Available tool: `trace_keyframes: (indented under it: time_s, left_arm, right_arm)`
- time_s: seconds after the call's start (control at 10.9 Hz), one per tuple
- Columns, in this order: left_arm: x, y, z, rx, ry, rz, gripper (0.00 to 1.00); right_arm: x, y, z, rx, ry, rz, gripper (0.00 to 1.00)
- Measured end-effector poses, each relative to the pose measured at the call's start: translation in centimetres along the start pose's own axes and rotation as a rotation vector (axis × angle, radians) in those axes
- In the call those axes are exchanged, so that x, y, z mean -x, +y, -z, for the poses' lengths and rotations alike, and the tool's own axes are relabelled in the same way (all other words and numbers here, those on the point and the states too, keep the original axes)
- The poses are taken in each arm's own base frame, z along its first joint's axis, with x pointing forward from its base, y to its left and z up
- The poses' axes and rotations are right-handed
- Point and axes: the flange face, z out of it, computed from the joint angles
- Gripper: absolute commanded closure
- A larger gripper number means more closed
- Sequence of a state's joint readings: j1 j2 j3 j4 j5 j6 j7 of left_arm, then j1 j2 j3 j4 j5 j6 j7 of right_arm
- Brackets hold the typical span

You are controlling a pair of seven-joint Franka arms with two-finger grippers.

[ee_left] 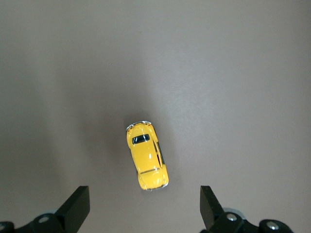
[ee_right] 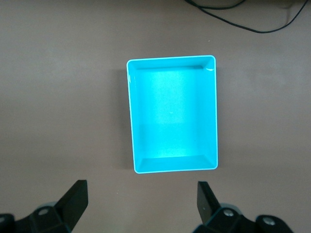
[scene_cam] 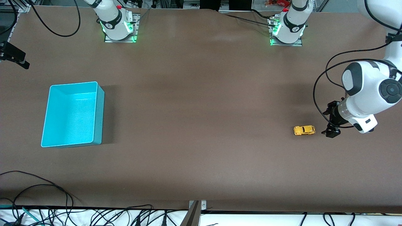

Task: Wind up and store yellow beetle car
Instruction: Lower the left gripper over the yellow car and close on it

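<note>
The yellow beetle car stands on the brown table near the left arm's end; in the left wrist view it lies just ahead of the fingertips. My left gripper is open and empty, low over the table beside the car, on the side toward the left arm's end, and it also shows in the left wrist view. The turquoise bin stands empty toward the right arm's end. My right gripper is open and empty, high over the table next to the bin; the front view shows it at the left edge.
Two other arms' bases stand along the table's edge farthest from the front camera. Black cables lie at the edge nearest the camera. My right gripper's dark fingers jut in at the right arm's end.
</note>
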State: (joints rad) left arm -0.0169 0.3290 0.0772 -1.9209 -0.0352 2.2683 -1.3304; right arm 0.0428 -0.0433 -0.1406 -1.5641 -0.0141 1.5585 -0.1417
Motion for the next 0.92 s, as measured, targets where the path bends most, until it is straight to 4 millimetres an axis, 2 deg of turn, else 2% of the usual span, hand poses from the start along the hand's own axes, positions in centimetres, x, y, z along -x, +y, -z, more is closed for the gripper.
trace_keyframes:
  time_s: [0.18, 0.55, 0.92]
  left_arm:
    - [0.2, -1.4, -2.4, -0.003, 0.001, 0.107, 0.00]
    - [0.2, -3.9, -6.9, 0.067, -0.014, 0.203, 0.00]
    - [0.3, -3.9, -9.7, 0.093, -0.004, 0.268, 0.00]
  right_arm:
    - [0.0, 0.0, 0.0, 0.000, 0.000, 0.000, 0.00]
    - [0.0, 0.0, 0.0, 0.000, 0.000, 0.000, 0.00]
    - [0.0, 0.0, 0.0, 0.000, 0.000, 0.000, 0.00]
